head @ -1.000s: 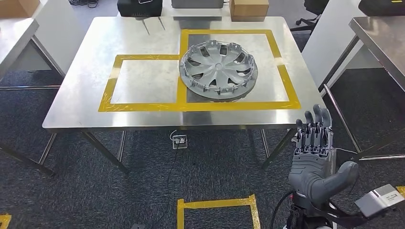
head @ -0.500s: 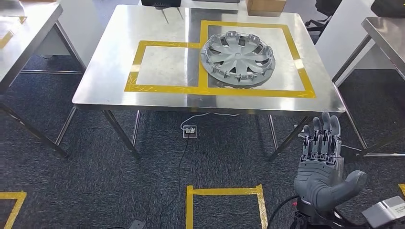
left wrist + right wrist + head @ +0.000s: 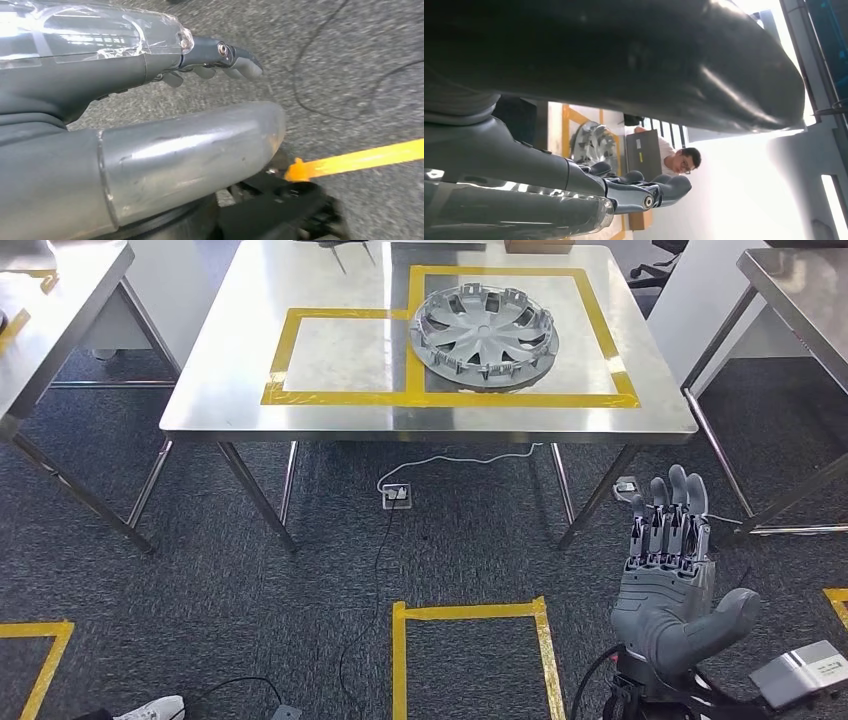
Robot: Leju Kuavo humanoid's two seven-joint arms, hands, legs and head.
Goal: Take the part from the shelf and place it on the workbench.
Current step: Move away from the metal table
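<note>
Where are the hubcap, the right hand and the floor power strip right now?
hubcap (image 3: 486, 334): head view, on its centre hub.
right hand (image 3: 668, 575): head view, on the back of the hand.
power strip (image 3: 397, 496): head view, on its white body under the table.

Silver-grey spoked wheel cover (image 3: 486, 334); bare steel workbench (image 3: 220, 390) marked with yellow tape rectangles (image 3: 340, 398); dark speckled grey carpet (image 3: 200, 610) with a yellow tape square (image 3: 470, 612); grey right hand (image 3: 672, 580); white power strip (image 3: 397, 496).
</note>
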